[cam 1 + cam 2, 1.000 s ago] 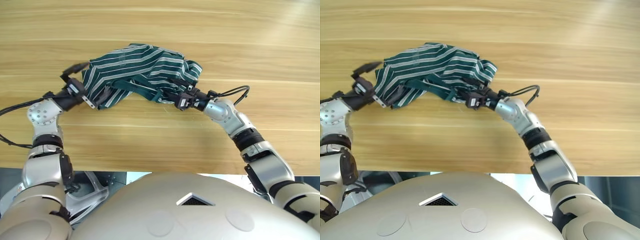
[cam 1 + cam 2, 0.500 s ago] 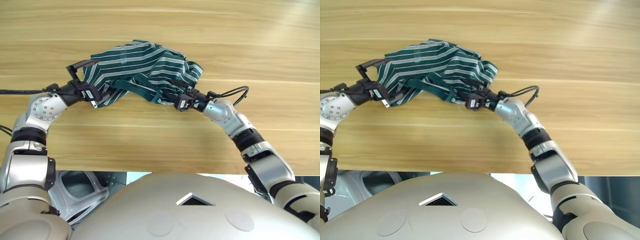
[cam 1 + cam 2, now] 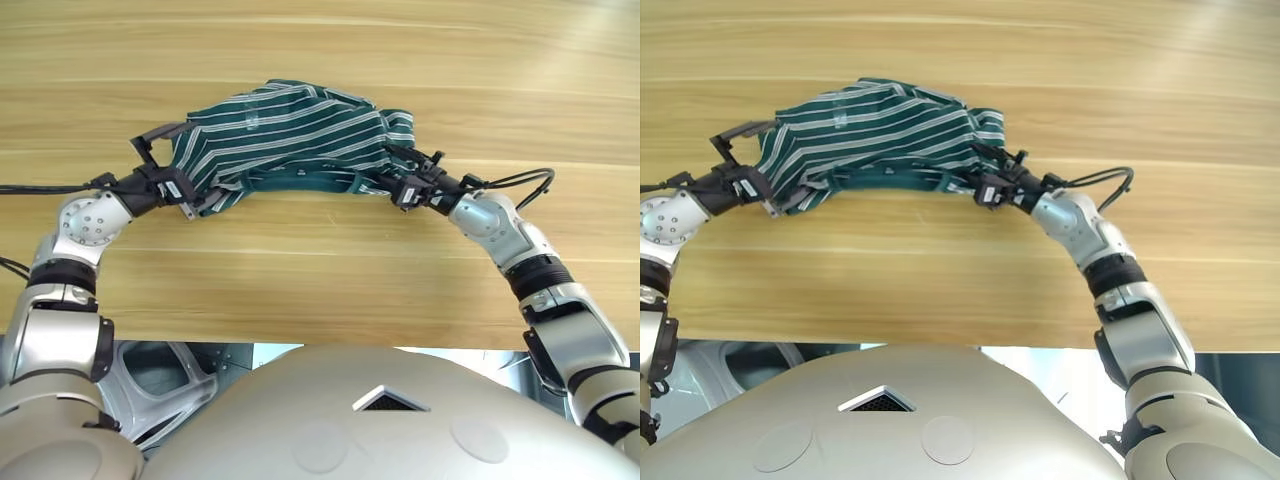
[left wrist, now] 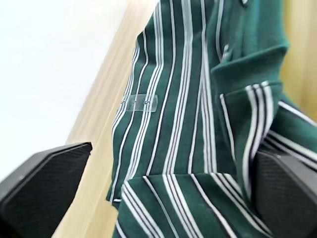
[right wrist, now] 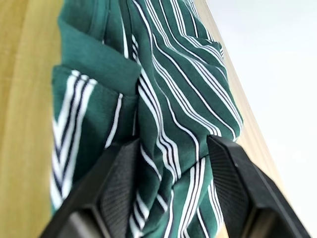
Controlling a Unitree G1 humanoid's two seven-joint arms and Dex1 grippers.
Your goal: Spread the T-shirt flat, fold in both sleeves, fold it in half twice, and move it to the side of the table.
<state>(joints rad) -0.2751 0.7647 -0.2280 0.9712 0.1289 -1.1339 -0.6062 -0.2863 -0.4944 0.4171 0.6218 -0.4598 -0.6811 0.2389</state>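
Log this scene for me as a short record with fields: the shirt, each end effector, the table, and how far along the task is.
T-shirt: green with white stripes, bunched up on the table, not flat
left end effector: open, fingers on either side of the shirt's left end
right end effector: shut on the shirt's right end
table: light wood
task stage: spreading not finished; sleeves not yet folded in

The T-shirt is bunched, its sleeves lost among the folds, and the left wrist view cuts it off at its edges. The tips of the right gripper show over the cloth.
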